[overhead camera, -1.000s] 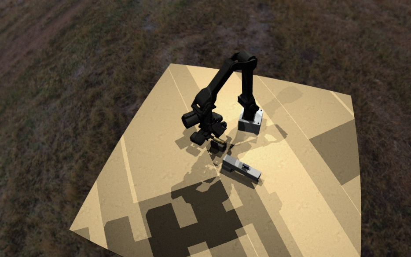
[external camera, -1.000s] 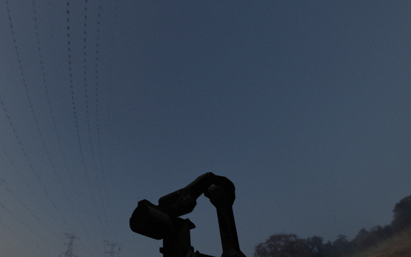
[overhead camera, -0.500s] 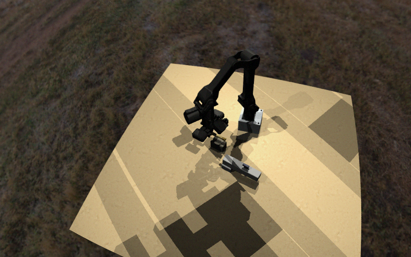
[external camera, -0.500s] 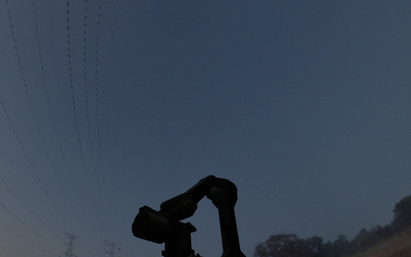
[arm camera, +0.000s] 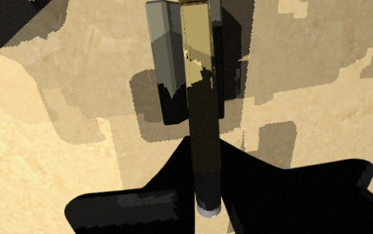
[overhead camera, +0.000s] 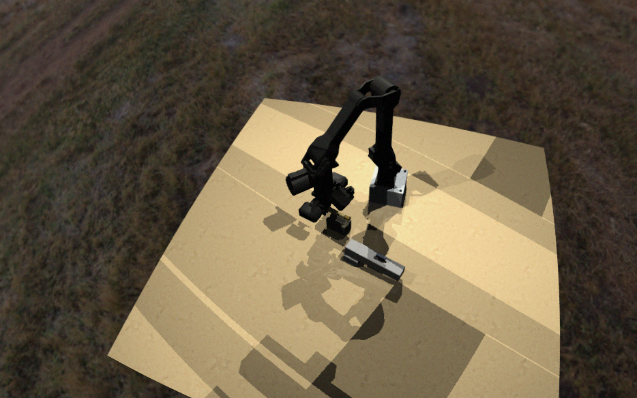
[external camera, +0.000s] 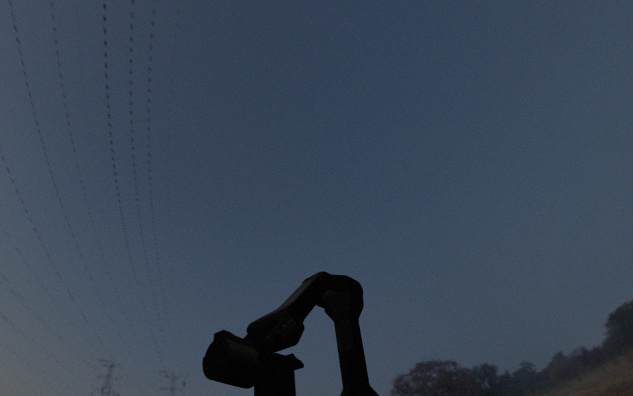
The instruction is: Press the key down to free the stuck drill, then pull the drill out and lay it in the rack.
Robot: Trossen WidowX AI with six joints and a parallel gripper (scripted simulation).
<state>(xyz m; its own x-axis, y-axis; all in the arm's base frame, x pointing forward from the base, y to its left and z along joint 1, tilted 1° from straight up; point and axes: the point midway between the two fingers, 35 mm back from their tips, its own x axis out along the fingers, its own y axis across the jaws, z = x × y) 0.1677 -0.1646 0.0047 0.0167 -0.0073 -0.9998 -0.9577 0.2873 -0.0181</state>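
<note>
Drill (arm camera: 202, 100), long yellow bar with a pale tip at its near end, is clamped in the gripper (arm camera: 206, 188), fingers dark either side. In the wrist view it runs toward 12 o'clock, passing over the grey rack (arm camera: 166, 60), whose channel lines up with it; contact with the rack cannot be told. In the top view the gripper (overhead camera: 334, 213) hangs over the rack (overhead camera: 339, 221) on the tan table (overhead camera: 469, 244). Grey block (overhead camera: 373, 259) with a dark key (overhead camera: 379, 257) lies at 4 o'clock from the rack, apart. Arm base (overhead camera: 398, 189) sits at 2 o'clock. Exterior view shows only the arm (external camera: 345, 327) silhouette.
</note>
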